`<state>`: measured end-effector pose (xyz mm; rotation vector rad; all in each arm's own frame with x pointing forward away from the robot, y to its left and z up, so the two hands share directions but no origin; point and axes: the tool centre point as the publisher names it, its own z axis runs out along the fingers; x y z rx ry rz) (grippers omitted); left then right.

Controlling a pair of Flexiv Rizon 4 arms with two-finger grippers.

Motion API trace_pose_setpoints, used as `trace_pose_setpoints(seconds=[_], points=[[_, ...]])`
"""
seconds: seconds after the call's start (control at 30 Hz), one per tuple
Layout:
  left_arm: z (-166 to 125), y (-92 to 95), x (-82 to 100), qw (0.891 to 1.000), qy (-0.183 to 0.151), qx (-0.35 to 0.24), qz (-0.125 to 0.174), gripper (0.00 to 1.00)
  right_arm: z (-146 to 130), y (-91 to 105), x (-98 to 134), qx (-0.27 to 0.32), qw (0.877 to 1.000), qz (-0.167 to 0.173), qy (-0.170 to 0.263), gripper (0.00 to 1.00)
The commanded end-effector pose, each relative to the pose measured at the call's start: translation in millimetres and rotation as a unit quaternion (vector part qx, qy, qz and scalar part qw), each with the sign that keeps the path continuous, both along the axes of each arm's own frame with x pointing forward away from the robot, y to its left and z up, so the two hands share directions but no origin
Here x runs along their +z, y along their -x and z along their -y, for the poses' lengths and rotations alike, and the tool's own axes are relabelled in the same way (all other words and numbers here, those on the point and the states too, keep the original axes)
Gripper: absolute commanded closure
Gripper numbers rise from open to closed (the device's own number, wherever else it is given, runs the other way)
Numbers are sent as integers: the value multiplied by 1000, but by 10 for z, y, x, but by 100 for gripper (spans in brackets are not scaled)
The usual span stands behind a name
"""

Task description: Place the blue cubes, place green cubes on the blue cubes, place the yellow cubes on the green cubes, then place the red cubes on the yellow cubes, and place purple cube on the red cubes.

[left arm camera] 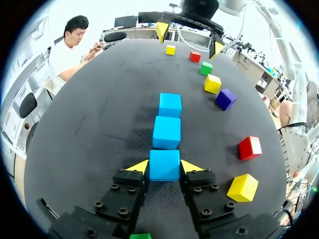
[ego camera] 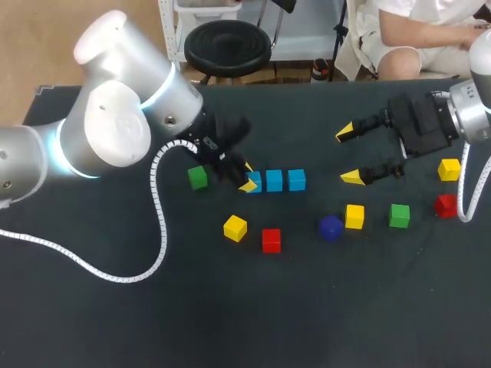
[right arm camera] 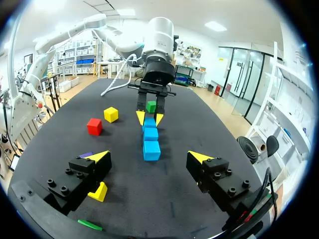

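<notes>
Three blue cubes lie in a row on the black table [ego camera: 230, 307]. My left gripper [left arm camera: 165, 167] is shut on the leftmost blue cube [ego camera: 254, 182], which rests on the table in line with the middle blue cube [left arm camera: 166, 132] and the far one [left arm camera: 170, 104]. A green cube [ego camera: 198, 178] sits just to the left of this gripper. My right gripper [ego camera: 349, 154] hangs open and empty to the right of the row. Nearer the front lie a yellow cube [ego camera: 235, 228], a red cube [ego camera: 271, 240] and the purple cube [ego camera: 331, 228].
Under and beside my right arm lie a yellow cube [ego camera: 354, 216], a green cube [ego camera: 399, 215], a red cube [ego camera: 446, 205] and another yellow cube [ego camera: 449, 169]. The left arm's white cable [ego camera: 157, 222] loops over the table's left half.
</notes>
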<state>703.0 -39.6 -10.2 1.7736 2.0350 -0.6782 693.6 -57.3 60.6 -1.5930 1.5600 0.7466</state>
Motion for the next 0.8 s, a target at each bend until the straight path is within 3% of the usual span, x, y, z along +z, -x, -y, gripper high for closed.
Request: trace_pose_setpoints(seconds=[0.03,0.23,0.8], points=[[-10,3,40,1000,4,0,2,100,1,5,0,0,1000,1,0,0],[-4,24,114,1000,5,-4,9,100,1,5,0,0,1000,1,0,0],[21,17,42,1000,0,-9,4,100,1,5,0,0,1000,1,0,0]])
